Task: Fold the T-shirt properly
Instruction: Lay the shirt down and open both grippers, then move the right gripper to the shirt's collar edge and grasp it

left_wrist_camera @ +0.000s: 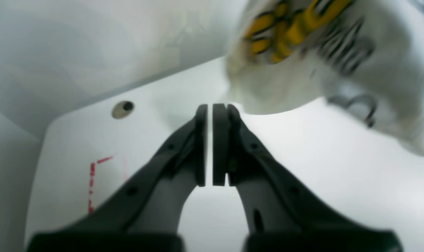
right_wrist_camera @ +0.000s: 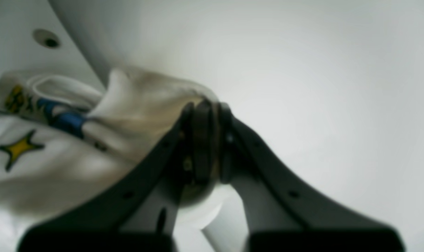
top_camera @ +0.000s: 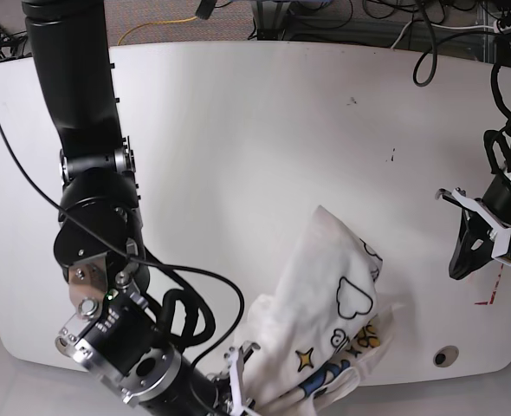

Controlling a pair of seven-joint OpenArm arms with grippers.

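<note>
Nearest us, our right gripper [right_wrist_camera: 203, 140] is pinching the shirt [top_camera: 329, 321], limp and light; left gripper [left_wrist_camera: 212, 147], well away from it, is pressing shut, empty.

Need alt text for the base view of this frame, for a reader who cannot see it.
A crumpled white T-shirt with cloud and star prints is held up above the front edge of a white table. The right gripper, at lower left, is shut on the shirt's near edge, while the left gripper hangs shut and empty at the right.

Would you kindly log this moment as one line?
T-shirt: bunched, held above table front edge | right gripper: shut on T-shirt | left gripper: shut, empty
</note>
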